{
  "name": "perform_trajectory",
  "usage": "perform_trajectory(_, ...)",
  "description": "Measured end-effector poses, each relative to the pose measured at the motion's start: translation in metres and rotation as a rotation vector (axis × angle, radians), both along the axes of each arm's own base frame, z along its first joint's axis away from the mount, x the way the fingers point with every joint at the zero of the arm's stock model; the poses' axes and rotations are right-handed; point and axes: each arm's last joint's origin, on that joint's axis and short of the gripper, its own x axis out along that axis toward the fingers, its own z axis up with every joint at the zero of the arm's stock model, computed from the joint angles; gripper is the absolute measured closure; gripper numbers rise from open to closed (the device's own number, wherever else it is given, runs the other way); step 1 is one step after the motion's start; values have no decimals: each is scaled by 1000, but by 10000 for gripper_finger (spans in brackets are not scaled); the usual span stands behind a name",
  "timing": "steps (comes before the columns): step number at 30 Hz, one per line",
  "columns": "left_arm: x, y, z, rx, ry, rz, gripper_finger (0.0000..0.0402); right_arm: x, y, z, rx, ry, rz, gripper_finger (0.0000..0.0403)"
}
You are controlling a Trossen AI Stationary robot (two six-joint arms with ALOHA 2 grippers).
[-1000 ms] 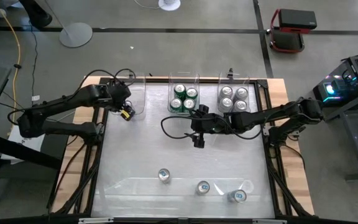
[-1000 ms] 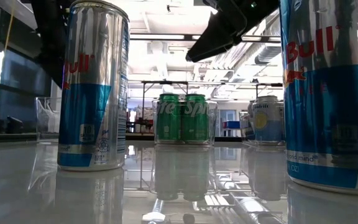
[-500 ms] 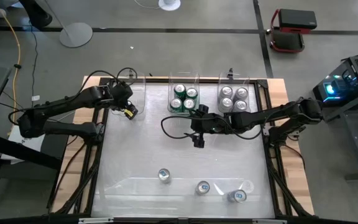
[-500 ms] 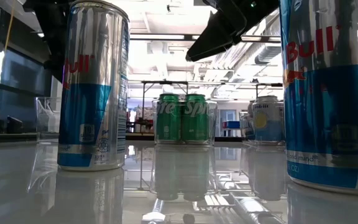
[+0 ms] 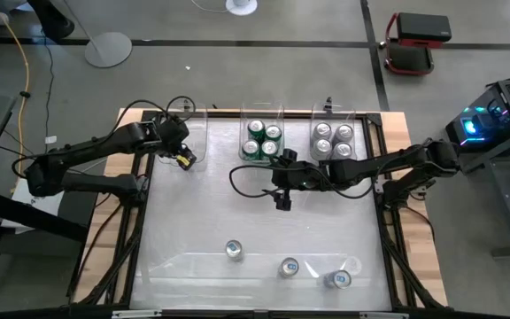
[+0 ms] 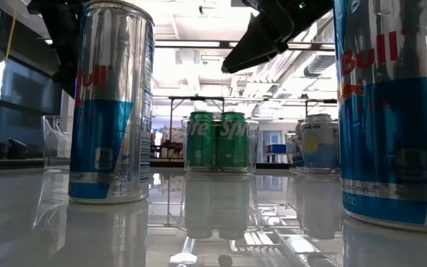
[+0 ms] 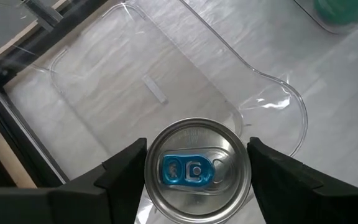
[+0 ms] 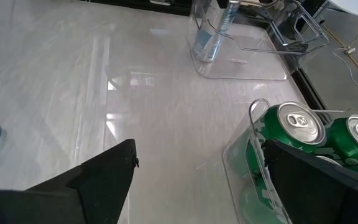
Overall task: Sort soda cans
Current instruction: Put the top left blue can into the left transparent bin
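A silver soda can with a blue tab (image 7: 196, 171) stands upright between the fingers of my left gripper (image 5: 184, 159), over the clear left bin (image 7: 104, 81) at the far left. In the right wrist view the same can (image 8: 207, 37) shows at that bin. Green cans (image 5: 262, 140) fill the middle bin and silver cans (image 5: 333, 140) the right bin. Three silver-and-blue cans (image 5: 234, 250) (image 5: 289, 266) (image 5: 337, 279) stand near the table's near edge. My right gripper (image 5: 282, 199) hovers open over mid-table, with nothing between its fingers. My left gripper pinches the can between its two fingers, which lie on opposite sides of the can's wall just under the top rim (image 7: 149, 169). They come from above, slanting down. The can stays upright; I cannot tell whether its base rests on the bin's floor.
Three clear bins line the far edge, and the middle bin's wall (image 8: 253, 124) is close to my right gripper. Black frame rails (image 5: 135, 221) run along both sides of the table. In the low view two cans (image 6: 112, 104) (image 6: 395, 111) stand close to the camera.
My left gripper has tipped slightly and edged a little toward the table's right with the can, at the left bin. My right arm has kept still.
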Motion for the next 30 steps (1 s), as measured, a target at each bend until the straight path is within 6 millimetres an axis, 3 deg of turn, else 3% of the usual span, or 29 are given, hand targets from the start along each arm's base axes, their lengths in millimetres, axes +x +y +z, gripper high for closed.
perform_trajectory(8,0,-1,-1,-15,4,-21,99,0,0,0,6,-2,-4,59)
perform_trajectory(12,0,0,-1,-19,7,-22,89,0,0,0,6,-2,-4,59)
perform_trajectory(26,7,3,-11,-40,72,-44,168,0,0,0,5,-1,-3,59)
perform_trajectory(30,5,2,-10,-44,83,-50,172,0,0,0,6,-1,-4,59)
